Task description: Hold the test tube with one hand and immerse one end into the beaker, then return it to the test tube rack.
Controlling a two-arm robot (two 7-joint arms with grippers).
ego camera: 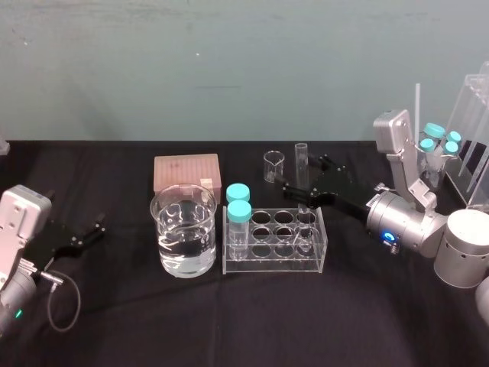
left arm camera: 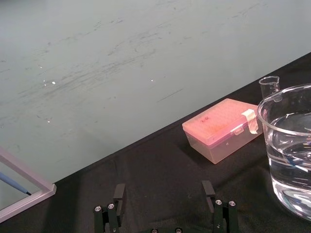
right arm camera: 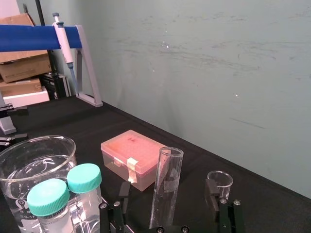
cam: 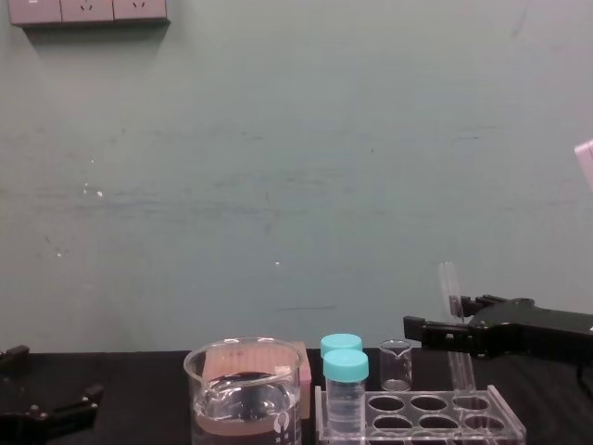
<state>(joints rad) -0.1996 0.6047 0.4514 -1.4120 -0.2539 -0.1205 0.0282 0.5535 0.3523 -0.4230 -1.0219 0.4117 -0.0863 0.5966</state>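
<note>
left to right. your left gripper [ego camera: 92,232] lies low over the black table [ego camera: 229,325] at the far left, fingers [left arm camera: 119,193] apart and nothing between them. ahead of it, toward the middle of the table, stands the beaker [ego camera: 183,229], part full of clear liquid and well apart from that gripper. a pink tip box [ego camera: 187,173] sits just behind the beaker. next comes the test tube rack [ego camera: 273,264], just beside the beaker, with two teal-capped vials [ego camera: 238,202] standing in its left-hand holes. the test tube [right arm camera: 166,187] stands in the rack's far right hole, open end up and slightly tilted. your right gripper [ego camera: 304,177] extends in from the right and sits around the tube at about mid-height. one finger [right arm camera: 124,190] is on each side with a gap showing on both sides, so it is spread, not clamped. a small beaker [ego camera: 273,166] sits just beyond that gripper's fingertips, apart from the tube.
</note>
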